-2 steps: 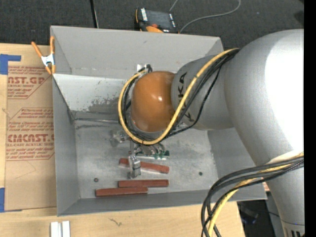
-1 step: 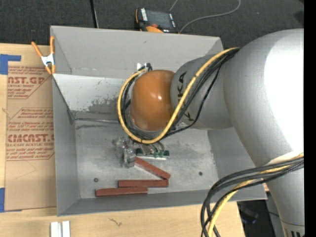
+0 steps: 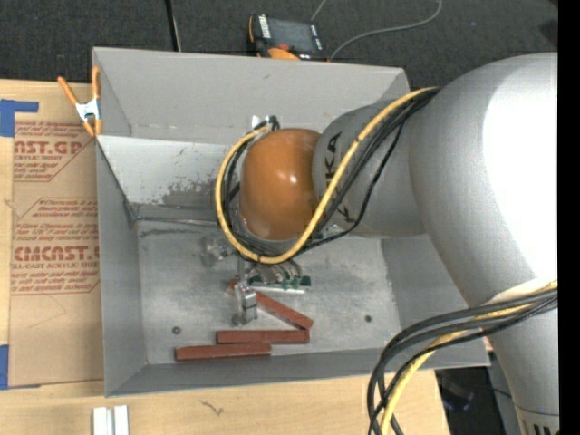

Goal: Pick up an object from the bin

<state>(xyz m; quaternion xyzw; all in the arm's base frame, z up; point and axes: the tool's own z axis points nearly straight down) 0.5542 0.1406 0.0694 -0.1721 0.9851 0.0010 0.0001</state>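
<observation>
My gripper (image 3: 243, 301) hangs under the orange wrist cover, low over the middle of the bin floor. Its tip is at the left end of a red-brown flat stick (image 3: 285, 312) that lies slanting down to the right. Whether it touches that stick I cannot tell. Just below lies a second red-brown stick (image 3: 264, 337), level, and a third (image 3: 223, 352) rests further left near the front wall. A small green and white piece (image 3: 293, 282) lies right of the gripper, partly under the wrist.
A small metallic piece (image 3: 214, 253) lies left of the wrist on the bin floor. The arm, with its yellow and black cables, covers the bin's right and back part. The sloped back wall rises well behind the gripper.
</observation>
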